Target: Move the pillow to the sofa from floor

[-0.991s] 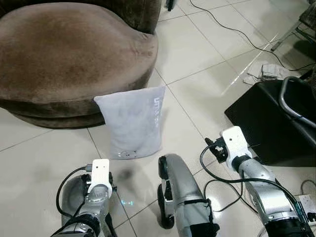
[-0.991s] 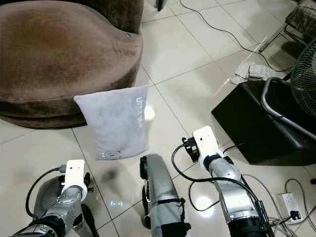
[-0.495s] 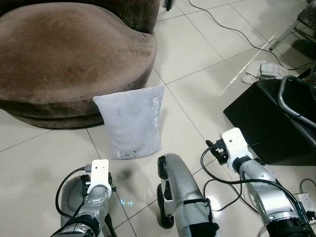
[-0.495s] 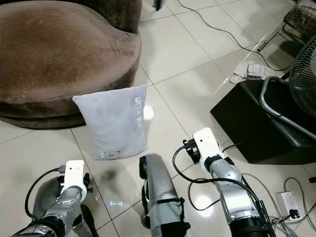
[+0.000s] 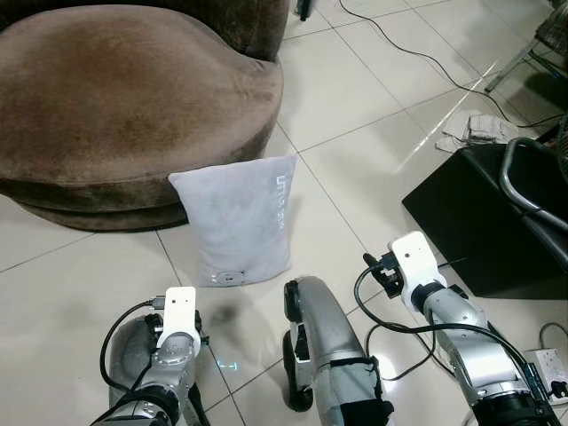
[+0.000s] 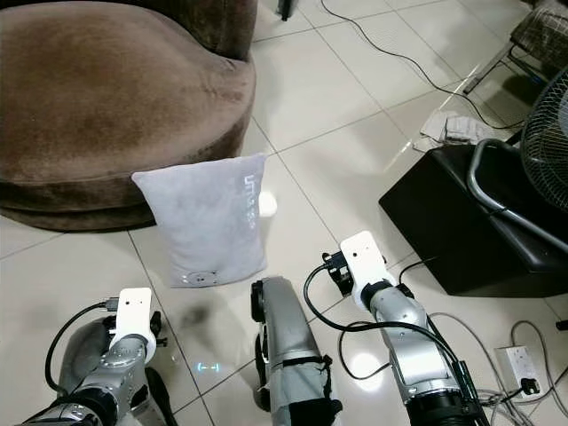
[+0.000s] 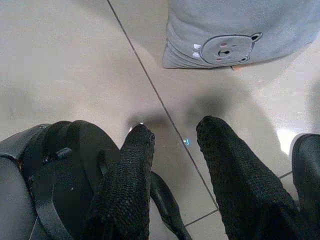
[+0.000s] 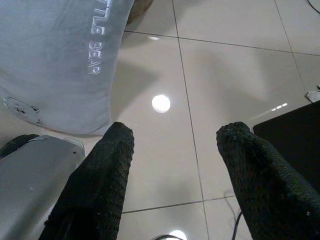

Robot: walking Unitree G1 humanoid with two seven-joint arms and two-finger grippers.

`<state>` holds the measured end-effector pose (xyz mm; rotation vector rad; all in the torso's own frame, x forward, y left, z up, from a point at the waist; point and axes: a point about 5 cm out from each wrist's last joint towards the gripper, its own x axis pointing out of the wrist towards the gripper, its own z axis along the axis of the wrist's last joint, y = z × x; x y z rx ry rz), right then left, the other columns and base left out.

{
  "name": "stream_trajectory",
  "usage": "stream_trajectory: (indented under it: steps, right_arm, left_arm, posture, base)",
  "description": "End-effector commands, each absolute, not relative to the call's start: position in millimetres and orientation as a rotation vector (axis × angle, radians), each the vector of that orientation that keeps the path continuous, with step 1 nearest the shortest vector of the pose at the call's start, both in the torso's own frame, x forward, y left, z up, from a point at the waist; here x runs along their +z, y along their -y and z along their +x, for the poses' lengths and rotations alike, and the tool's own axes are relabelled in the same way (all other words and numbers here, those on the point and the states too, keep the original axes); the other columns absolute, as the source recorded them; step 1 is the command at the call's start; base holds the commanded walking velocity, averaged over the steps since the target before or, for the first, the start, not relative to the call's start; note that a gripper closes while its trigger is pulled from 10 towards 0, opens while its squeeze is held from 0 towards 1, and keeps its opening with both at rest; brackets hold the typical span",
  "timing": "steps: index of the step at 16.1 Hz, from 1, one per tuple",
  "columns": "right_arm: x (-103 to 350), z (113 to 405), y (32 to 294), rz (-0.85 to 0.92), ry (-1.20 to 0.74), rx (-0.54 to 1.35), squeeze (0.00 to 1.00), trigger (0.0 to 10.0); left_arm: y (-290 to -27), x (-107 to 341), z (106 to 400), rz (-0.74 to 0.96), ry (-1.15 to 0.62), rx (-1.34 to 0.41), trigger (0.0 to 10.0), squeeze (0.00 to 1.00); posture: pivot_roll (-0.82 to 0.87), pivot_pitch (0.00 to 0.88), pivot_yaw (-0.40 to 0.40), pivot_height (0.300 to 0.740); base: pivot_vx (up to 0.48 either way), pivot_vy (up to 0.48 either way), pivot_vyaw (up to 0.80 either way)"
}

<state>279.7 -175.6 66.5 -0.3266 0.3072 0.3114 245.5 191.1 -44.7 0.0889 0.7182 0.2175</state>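
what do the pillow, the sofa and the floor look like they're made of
Pillow: soft grey fabric, probably plush; matte, slightly creased, printed lettering. Sofa: brown velvety upholstery, likely microfibre; shaded nap marks. Floor: glossy cream tiles, probably ceramic; grout lines and light reflections.

Pale tiled floor [image 5: 373, 80] carries a grey pillow [image 5: 238, 220]; brown sofa [image 5: 124, 98]; black case [image 5: 479, 213].

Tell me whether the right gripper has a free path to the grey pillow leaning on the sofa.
Probably yes. The right gripper is open and empty, with bare tile between it and the pillow, which stands against the sofa. The robot's own leg sits beside that path, not across it.
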Motion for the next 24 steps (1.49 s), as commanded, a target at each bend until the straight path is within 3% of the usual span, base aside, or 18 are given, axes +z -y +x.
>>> stream_trajectory:
  steps: [1,9,11,14,17,21,24]
  right_arm:
    - [59,275,181,-0.324,-0.348,0.296,0.00,10.0]
    - [57,272,179,-0.318,-0.351,0.291,0.00,10.0]
    - [55,269,178,-0.311,-0.354,0.287,0.00,10.0]
    - [53,268,179,-0.303,-0.359,0.275,0.00,10.0]
    - [47,269,179,-0.301,-0.371,0.274,0.00,10.0]
    - [44,273,171,-0.294,-0.370,0.288,0.00,10.0]
    - [42,272,171,-0.292,-0.371,0.290,0.00,10.0]
  left_arm:
    - [-187,-63,221,0.079,-0.819,0.220,10.0,0.00]
    - [-190,-61,223,0.041,-0.795,0.215,10.0,0.00]
    - [-184,-60,222,0.047,-0.733,0.134,10.0,0.00]
    - [-182,-57,196,-0.067,-0.608,0.103,10.0,0.00]
    - [-172,-2,151,-0.162,-0.476,0.090,10.0,0.00]
    - [-171,50,129,-0.192,-0.415,0.105,10.0,0.00]
    - [-176,64,132,-0.165,-0.404,0.134,10.0,0.00]
  posture:
    - [-0.19,0.272,-0.208,0.543]
    - [-0.17,0.292,-0.178,0.543]
    - [-0.16,0.299,-0.164,0.543]
    - [-0.14,0.305,-0.149,0.543]
    - [-0.06,0.305,-0.139,0.543]
    - [-0.04,0.296,-0.140,0.543]
    - [-0.04,0.293,-0.142,0.543]
  base:
    - [0.000,0.000,0.00]
    - [0.000,0.000,0.00]
    - [0.000,0.000,0.00]
    - [0.000,0.000,0.00]
    - [0.000,0.000,0.00]
    - [0.000,0.000,0.00]
    - [0.000,0.000,0.00]
